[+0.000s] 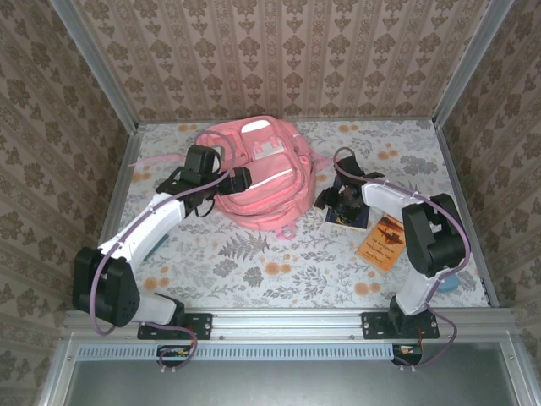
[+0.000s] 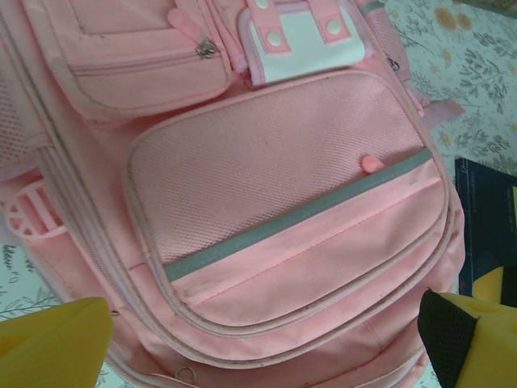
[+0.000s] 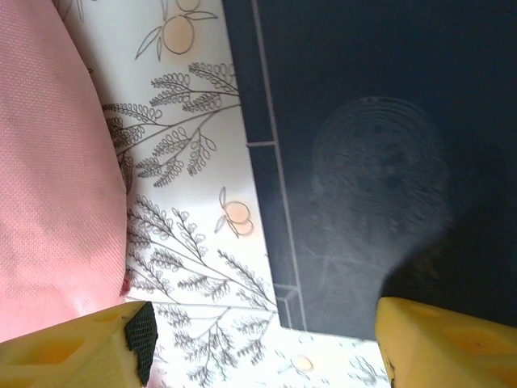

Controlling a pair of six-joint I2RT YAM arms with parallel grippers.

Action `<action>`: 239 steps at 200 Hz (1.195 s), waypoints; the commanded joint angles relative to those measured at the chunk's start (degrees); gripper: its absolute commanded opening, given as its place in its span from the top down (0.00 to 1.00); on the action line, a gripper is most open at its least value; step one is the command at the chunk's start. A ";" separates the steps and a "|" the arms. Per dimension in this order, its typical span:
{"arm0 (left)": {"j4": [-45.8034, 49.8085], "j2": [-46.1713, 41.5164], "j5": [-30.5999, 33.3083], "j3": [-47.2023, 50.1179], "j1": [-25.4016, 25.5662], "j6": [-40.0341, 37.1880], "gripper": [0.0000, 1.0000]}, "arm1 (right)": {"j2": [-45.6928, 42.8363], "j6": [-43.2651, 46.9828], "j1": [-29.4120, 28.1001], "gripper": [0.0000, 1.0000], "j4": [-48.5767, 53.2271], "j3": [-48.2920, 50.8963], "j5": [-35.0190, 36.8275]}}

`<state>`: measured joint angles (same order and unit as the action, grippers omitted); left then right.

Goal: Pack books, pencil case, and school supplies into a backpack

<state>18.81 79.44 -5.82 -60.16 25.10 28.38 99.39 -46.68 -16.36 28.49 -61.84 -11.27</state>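
Pink fabric fills the middle of the bench: the backpack lies flat, its pockets zipped. We judge that we are at the first book. Our right hand hangs low over the navy book, just right of the backpack, jaws apart around its near corner, nothing held. Our left hand hovers wide open over the front pocket. Next we must pinch the thin edge.

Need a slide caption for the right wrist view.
Right claw open above a navy book, beside the pink backpack.
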 commanded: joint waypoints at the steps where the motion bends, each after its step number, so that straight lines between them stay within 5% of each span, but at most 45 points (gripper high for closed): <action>1: 0.26 1.11 -1.26 -2.79 0.71 1.19 0.01 | -5.26 3.37 2.20 0.25 7.33 -3.74 6.95; 43: 1.26 3.68 -2.25 -5.16 5.30 1.84 0.05 | -3.64 10.35 10.72 0.28 10.29 -4.78 15.37; 72: 2.39 7.17 -3.22 -8.43 8.20 1.74 0.12 | -0.20 15.43 13.98 0.35 10.64 -5.40 14.82; 161: 0.73 18.26 -7.03 -16.34 15.25 3.17 0.35 | 5.45 18.52 13.51 0.60 10.51 -5.13 10.62; 239: 0.94 26.39 -9.42 -22.59 19.27 3.26 0.39 | 4.91 17.34 6.99 0.73 13.03 -0.54 8.43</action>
<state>19.90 104.22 -13.54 -80.12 43.55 30.89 104.62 -28.69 -6.17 37.78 -66.08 -1.50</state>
